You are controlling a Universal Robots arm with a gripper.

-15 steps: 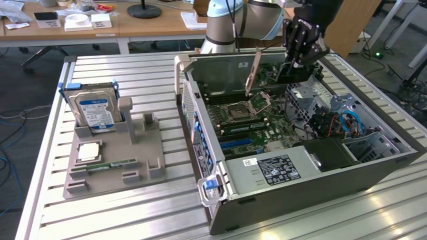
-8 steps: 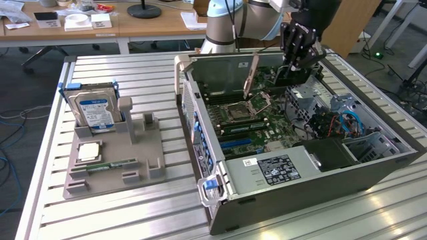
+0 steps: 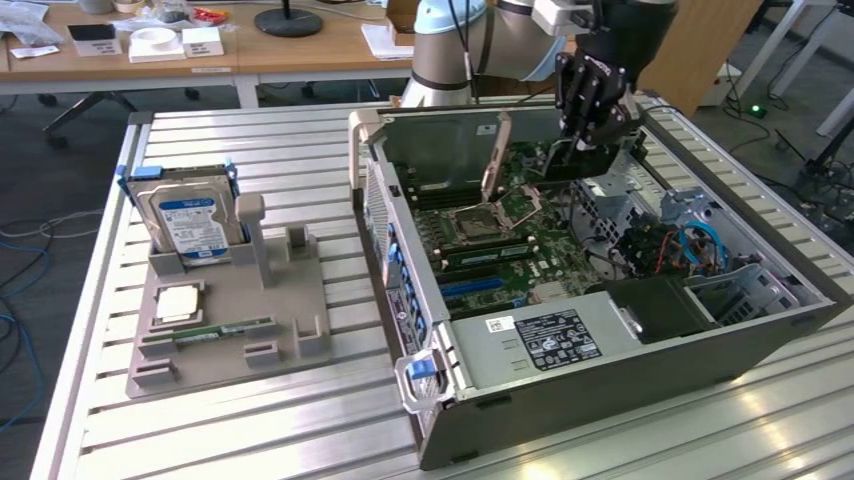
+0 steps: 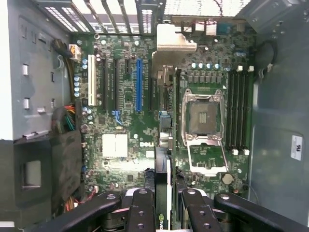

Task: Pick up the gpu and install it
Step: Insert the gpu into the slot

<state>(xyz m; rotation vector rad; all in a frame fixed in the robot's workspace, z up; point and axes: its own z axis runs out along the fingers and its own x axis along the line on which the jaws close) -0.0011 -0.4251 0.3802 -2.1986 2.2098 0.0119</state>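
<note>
Black pincer [image 3: 589, 140], exterior view: it hangs inside the open grey metal computer case [image 3: 747, 345], jaws clamped on the gpu [image 3: 594, 165], a thin dark card held on edge above the green motherboard [image 3: 494, 265], towards the case's far wall. Wrist view: the pincer [image 4: 166, 205] grips the gpu [image 4: 163, 169] by its near edge. The gpu extends straight away from the fingers, its long axis parallel to the long blue expansion slot [image 4: 139, 84]. It lies just beside that slot, towards the square silver processor socket [image 4: 203, 118]. Contact with any slot cannot be judged.
</note>
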